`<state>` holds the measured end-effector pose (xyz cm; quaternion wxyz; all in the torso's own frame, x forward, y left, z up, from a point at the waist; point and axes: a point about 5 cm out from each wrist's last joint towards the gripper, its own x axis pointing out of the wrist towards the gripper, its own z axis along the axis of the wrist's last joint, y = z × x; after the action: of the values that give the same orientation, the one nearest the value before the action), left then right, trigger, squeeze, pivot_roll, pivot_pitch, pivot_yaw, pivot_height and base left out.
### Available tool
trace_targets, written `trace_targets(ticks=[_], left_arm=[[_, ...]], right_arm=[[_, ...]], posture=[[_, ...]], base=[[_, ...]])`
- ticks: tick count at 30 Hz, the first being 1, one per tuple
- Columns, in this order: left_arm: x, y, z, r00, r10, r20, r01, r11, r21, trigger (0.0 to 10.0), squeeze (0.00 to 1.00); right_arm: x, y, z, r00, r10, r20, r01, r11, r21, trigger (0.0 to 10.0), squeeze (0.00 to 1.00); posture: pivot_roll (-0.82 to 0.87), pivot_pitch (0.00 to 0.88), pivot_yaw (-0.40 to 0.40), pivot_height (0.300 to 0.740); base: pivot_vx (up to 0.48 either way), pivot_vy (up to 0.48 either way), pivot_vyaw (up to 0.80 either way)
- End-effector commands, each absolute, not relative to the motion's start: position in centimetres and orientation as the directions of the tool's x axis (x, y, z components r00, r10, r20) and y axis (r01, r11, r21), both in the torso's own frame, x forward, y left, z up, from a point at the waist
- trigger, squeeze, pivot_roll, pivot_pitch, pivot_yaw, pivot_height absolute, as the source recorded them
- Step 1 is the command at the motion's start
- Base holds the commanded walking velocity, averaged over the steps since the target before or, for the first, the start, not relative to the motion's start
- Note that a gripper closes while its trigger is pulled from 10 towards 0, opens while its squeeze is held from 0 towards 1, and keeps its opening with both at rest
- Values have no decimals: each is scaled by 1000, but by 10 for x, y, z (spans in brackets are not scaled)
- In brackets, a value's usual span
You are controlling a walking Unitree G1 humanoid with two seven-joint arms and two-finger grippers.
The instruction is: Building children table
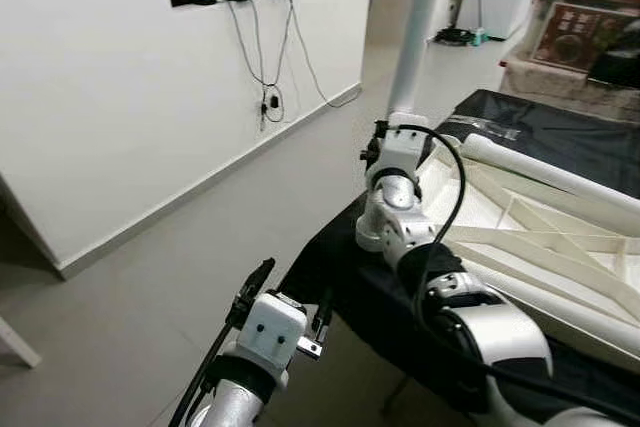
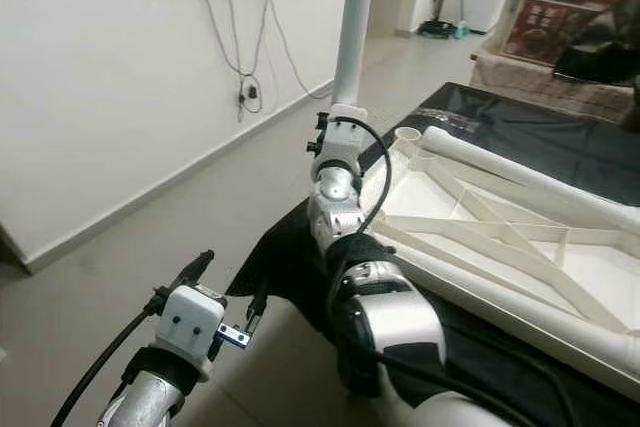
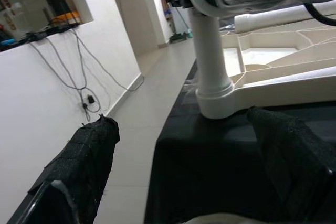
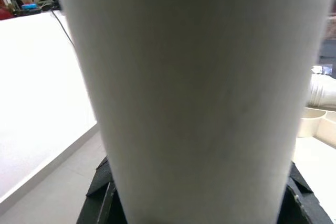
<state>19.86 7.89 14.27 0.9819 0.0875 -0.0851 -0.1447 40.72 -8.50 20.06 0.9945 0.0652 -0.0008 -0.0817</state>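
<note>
My right fingers (image 1: 395, 129) seem clamped on the smooth white round leg (image 1: 416, 32) standing in the ribbed tabletop (image 1: 520, 232); my left fingers (image 3: 89, 156) spread wide, empty.

One upturned white tabletop (image 2: 520, 247), three white legs: one upright (image 1: 415, 32), two lying (image 2: 520, 179); one orange-lidded bin (image 1: 590, 7).

Support: surface covered with a black cloth (image 2: 560, 157). White table top (image 2: 500, 237) lies on it upside down, ribs up. One white leg (image 2: 352, 27) stands upright at its corner.
</note>
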Motion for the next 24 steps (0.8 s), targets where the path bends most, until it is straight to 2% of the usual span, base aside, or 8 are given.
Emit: trace_targets(ticks=[1, 2, 4, 6, 7, 8, 17, 24], left_arm=[[199, 79, 141, 943, -304, 134, 275, 941, 199, 10000, 0], [199, 80, 141, 944, -303, 133, 273, 941, 201, 10000, 0], [199, 80, 141, 944, -302, 133, 272, 941, 202, 10000, 0], [199, 80, 141, 944, -301, 132, 272, 941, 203, 10000, 0], [199, 80, 140, 944, -302, 132, 272, 941, 203, 10000, 0], [199, 80, 140, 944, -303, 131, 274, 940, 203, 10000, 0], [199, 79, 140, 943, -305, 131, 276, 940, 200, 10000, 0], [199, 78, 140, 943, -304, 133, 274, 940, 203, 10000, 0]], right_arm=[[402, -84, 175, 976, -171, -136, 200, 951, 235, 10000, 0], [401, -79, 178, 985, -140, -104, 162, 957, 240, 10000, 1000], [401, -75, 181, 992, -102, -76, 118, 960, 255, 10000, 1000], [402, -73, 183, 996, -74, -51, 85, 962, 259, 10000, 859], [402, -73, 186, 999, -44, -26, 49, 961, 271, 10000, 510], [403, -74, 190, 1000, -3, 9, 1, 960, 279, 10000, 0], [406, -68, 205, 915, 390, 107, -404, 871, 280, 10000, 0], [399, -53, 220, 674, 719, 169, -734, 626, 262, 10000, 0]], posture=[[30, 17, -16, 740], [33, 12, -13, 740], [33, 12, -13, 740], [33, 12, -13, 740], [31, 8, -13, 740], [31, 8, -13, 740], [31, 2, -11, 740], [48, 0, -26, 740]], base=[[0, 0, 0], [0, 0, 0], [0, 0, 0], [0, 0, 0], [0, 0, 0], [0, 0, 0], [0, 0, 0], [0, 0, 0]])
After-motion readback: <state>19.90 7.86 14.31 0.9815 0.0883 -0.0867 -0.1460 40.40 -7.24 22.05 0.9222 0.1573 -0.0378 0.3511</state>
